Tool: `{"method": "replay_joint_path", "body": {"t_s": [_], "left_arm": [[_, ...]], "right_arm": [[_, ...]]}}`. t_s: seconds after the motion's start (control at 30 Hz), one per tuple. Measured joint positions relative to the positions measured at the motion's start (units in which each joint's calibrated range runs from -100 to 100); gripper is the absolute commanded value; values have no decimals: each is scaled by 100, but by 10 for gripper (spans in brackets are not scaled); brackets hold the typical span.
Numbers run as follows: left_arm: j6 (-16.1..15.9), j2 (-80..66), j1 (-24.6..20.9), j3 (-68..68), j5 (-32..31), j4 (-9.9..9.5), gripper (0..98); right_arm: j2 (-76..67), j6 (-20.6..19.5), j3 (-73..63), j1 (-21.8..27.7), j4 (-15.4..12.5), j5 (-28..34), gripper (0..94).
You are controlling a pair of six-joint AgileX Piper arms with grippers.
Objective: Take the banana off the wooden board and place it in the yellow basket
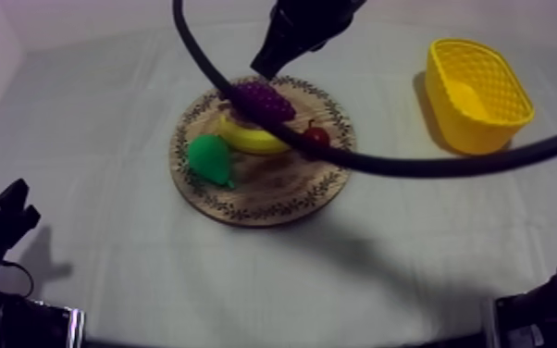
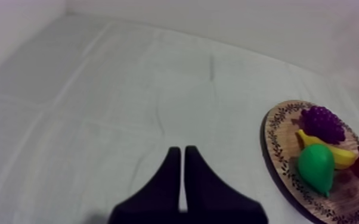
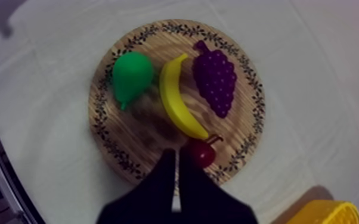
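Right wrist view: banana [image 3: 179,101] beyond gripper [image 3: 177,155]

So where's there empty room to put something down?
Bare cloth lies between the wooden board and the yellow basket, and widely between the board and my left gripper. The board is crowded: banana, pear, grapes and small red fruit, my right gripper over it.

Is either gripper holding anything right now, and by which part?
Nothing is held. The left gripper is shut over bare cloth; the right gripper is shut above the round wooden board, near the small red fruit. The yellow banana lies free.
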Motion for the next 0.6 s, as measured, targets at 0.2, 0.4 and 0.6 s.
{"method": "replay_joint_path", "body": {"t_s": [0.2, 0.4, 0.6], "left_arm": [[0, 0, 0, 0, 0, 0, 0], [0, 0, 0, 0, 0, 0, 0], [0, 0, 0, 0, 0, 0, 0]], "right_arm": [[47, 6, -24, 8, 36, 66, 17], [52, 69, -29, 19, 30, 101, 206], [98, 187, 107, 13, -7, 69, 369]]}}
